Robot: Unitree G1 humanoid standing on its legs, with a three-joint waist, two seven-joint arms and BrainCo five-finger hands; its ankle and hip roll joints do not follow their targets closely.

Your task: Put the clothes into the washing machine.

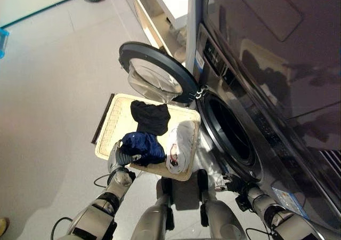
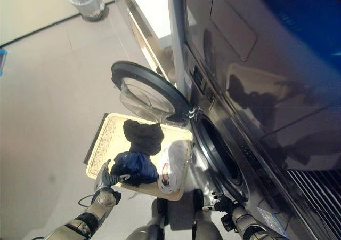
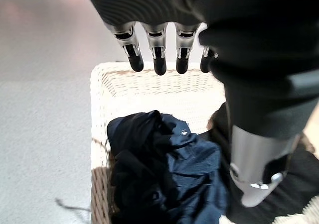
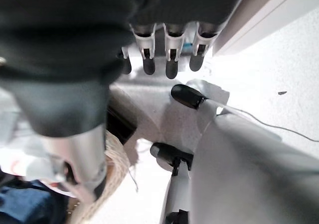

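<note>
A wicker basket (image 1: 112, 128) lies on a low dark stand in front of the washing machine (image 1: 250, 64). It holds a black garment (image 1: 151, 117), a navy blue garment (image 1: 144, 145) and a white garment (image 1: 180, 144). My left hand (image 1: 120, 157) hovers at the basket's near left edge, right beside the blue garment (image 3: 169, 164). Its fingers (image 3: 158, 59) are straight and open, holding nothing. My right hand (image 1: 234, 184) hangs low by the machine's base, relaxed and empty, with its fingers (image 4: 172, 59) open. The drum opening (image 1: 232, 133) is dark, and what is inside cannot be seen.
The round door (image 1: 157, 74) is swung open to the left, above the basket's far edge. A waste bin (image 2: 85, 1) stands far back on the floor. Bare grey floor spreads to the left of the basket.
</note>
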